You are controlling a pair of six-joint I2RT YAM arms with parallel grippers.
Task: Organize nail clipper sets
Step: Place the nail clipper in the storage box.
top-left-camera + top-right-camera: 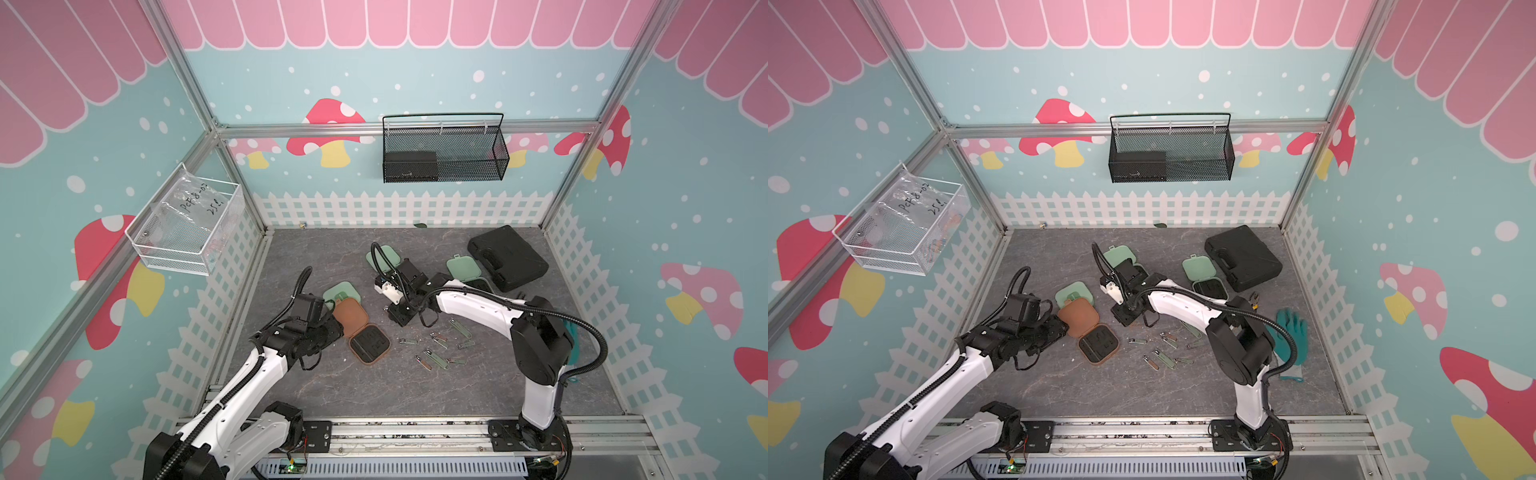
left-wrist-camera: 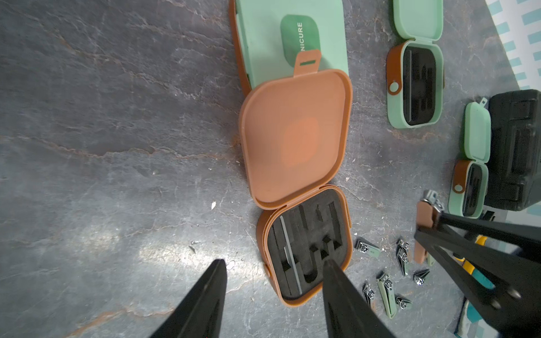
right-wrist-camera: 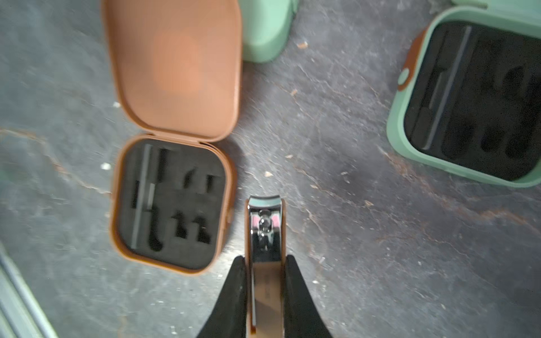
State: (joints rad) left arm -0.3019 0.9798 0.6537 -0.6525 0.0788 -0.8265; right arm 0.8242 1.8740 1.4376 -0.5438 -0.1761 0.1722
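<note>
The brown case lies open at mid-table, its black slotted insert holding one slim tool. Its lid rests on a closed mint case. Two more mint cases lie open farther back, the second partly behind my right arm. My right gripper is shut on a brown-backed metal clipper, held above the table right beside the brown case's base. My left gripper is open and empty, with one fingertip over the base's near rim. Several loose clippers lie scattered to the right.
A large black tool case sits at the back right. A teal glove and yellow-handled pliers lie near the right arm. A black mesh basket hangs on the back wall, a white one on the left wall.
</note>
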